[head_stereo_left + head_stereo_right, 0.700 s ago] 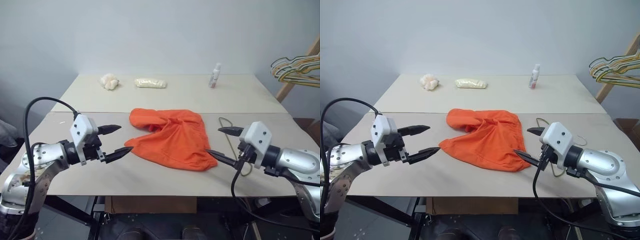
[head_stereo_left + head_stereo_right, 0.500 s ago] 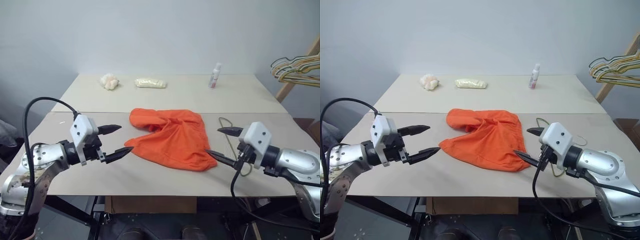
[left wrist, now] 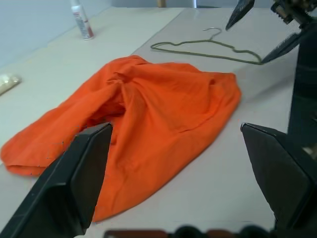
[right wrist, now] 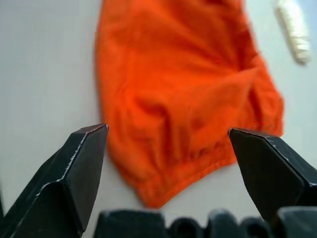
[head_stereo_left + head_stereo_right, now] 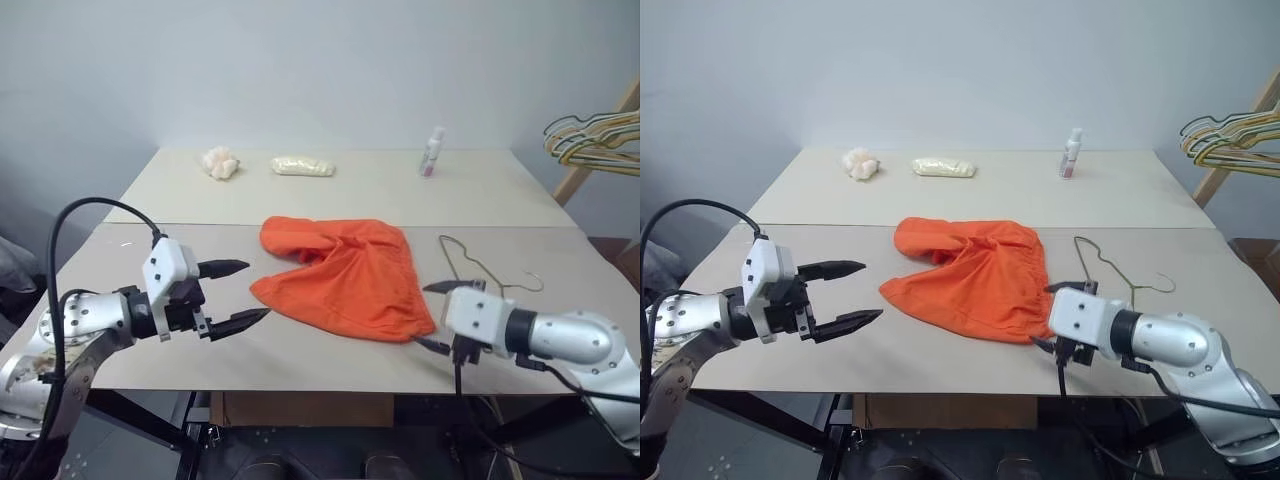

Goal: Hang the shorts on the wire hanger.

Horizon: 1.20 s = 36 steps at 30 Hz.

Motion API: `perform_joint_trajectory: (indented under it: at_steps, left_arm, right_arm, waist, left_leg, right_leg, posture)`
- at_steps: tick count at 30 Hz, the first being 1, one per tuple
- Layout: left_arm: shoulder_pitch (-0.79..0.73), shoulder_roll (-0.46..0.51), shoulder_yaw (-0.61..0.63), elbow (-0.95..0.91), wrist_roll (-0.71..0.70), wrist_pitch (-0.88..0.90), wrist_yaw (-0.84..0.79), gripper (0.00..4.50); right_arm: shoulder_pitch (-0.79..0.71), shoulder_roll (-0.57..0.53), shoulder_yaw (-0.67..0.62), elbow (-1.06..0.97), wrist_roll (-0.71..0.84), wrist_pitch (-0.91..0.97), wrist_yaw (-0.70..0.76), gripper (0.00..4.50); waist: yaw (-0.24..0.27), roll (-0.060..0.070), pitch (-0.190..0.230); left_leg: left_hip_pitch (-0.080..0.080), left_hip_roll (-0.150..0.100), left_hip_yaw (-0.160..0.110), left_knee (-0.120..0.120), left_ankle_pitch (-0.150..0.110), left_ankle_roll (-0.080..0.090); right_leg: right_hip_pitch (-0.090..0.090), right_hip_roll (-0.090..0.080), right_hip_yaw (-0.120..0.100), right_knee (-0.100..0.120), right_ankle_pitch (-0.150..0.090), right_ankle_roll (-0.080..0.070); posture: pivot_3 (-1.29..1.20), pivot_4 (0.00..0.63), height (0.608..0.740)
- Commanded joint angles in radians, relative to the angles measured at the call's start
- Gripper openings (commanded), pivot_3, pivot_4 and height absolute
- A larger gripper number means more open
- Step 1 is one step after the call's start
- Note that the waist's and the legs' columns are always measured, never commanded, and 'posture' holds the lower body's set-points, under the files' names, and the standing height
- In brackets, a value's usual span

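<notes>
The orange shorts (image 5: 340, 275) lie crumpled flat in the middle of the front table. The wire hanger (image 5: 482, 272) lies flat on the table just right of them, its hook toward the right. My left gripper (image 5: 252, 292) hovers open at the shorts' left edge, pointing at them, with nothing between its fingers. Low over the table near the shorts' front right corner, my right gripper (image 5: 426, 315) is open and empty. The left wrist view looks across the shorts (image 3: 148, 109) to the hanger (image 3: 208, 47). The right wrist view looks down on the shorts (image 4: 188, 89).
On the far table stand a white spray bottle (image 5: 432, 152), a cream lump (image 5: 218, 160) and a pale packet (image 5: 302, 166). A bunch of yellow and green hangers (image 5: 590, 135) hangs on a wooden rack at the far right. The table's front edge (image 5: 320, 390) is close below both grippers.
My right hand has sunk toward the table's front edge and turned, uncovering more of the wire hanger. My left gripper has shifted slightly. The shorts have not moved.
</notes>
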Motion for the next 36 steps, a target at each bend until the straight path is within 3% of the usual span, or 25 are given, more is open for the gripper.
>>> perform_joint_trajectory:
  at_steps: [1,9,10,12,18,23,28,36]
  left_arm:
    - [-0.002,0.014,0.016,-0.020,-0.006,-0.015,-0.011,4.50]
    - [-0.030,0.007,-0.016,0.017,0.027,-0.052,-0.026,4.50]
    - [-0.034,0.006,-0.018,0.028,0.032,-0.058,-0.030,4.50]
    - [-0.040,0.003,-0.021,0.043,0.042,-0.071,-0.034,4.50]
    - [-0.032,-0.001,-0.041,0.066,0.082,-0.118,-0.045,4.50]
    - [-0.061,0.021,-0.149,0.141,0.280,-0.252,-0.035,4.50]
    - [-0.137,0.025,-0.312,0.294,0.552,-0.445,0.007,4.50]
    - [-0.385,-0.054,-0.584,0.728,0.990,-0.835,0.176,4.50]
  right_arm:
    - [-0.033,-0.004,0.078,0.017,-0.113,-0.039,-0.014,4.48]
    - [-0.209,0.081,0.333,0.249,-0.432,-0.084,-0.067,4.48]
    - [-0.226,0.092,0.348,0.269,-0.448,-0.087,-0.060,4.32]
    - [-0.256,0.108,0.378,0.307,-0.502,-0.103,-0.059,3.91]
    - [-0.309,0.148,0.401,0.388,-0.571,-0.136,-0.048,1.72]
    - [-0.317,0.162,0.377,0.395,-0.563,-0.166,-0.037,0.03]
    - [-0.313,0.164,0.323,0.359,-0.499,-0.193,-0.019,0.03]
    - [-0.285,0.156,0.265,0.273,-0.448,-0.204,0.016,0.03]
  waist:
    - [-0.003,0.000,0.000]
    - [-0.006,0.000,0.000]
    - [-0.005,0.000,0.000]
    - [-0.006,0.000,0.000]
    - [-0.008,0.000,0.000]
    - [-0.007,0.000,0.000]
    - [-0.007,0.000,0.000]
    - [-0.010,-0.001,-0.001]
  left_leg:
    - [0.001,0.000,0.000,0.000,0.000,0.000]
    - [0.002,0.000,0.001,0.000,0.000,0.000]
    - [0.001,0.000,0.001,0.000,0.000,0.000]
    - [0.003,0.000,0.001,0.000,0.000,0.000]
    - [0.003,0.000,0.001,0.000,0.000,0.000]
    - [0.003,0.000,0.001,0.000,0.000,0.000]
    - [0.002,-0.001,0.001,0.000,0.000,0.000]
    - [-0.001,-0.005,0.001,0.001,0.000,0.000]
  right_leg:
    - [0.000,0.000,0.000,0.000,0.000,0.000]
    - [-0.002,0.001,0.000,0.000,0.000,-0.001]
    - [-0.002,0.001,0.000,0.000,0.000,-0.001]
    - [-0.002,0.001,0.000,0.000,0.000,-0.001]
    - [-0.002,0.001,0.000,0.000,0.000,-0.001]
    - [-0.001,0.001,0.000,0.000,0.000,-0.001]
    - [-0.001,0.001,0.000,0.000,0.000,-0.001]
    - [-0.002,0.001,0.000,0.002,0.000,-0.001]
  posture:
    - [-0.13,0.000,0.740]
    - [-0.13,0.000,0.740]
    - [-0.12,0.000,0.740]
    - [-0.12,0.000,0.740]
    - [-0.12,0.000,0.740]
    - [-0.12,0.000,0.740]
    - [-0.14,0.000,0.740]
    - [-0.19,0.000,0.740]
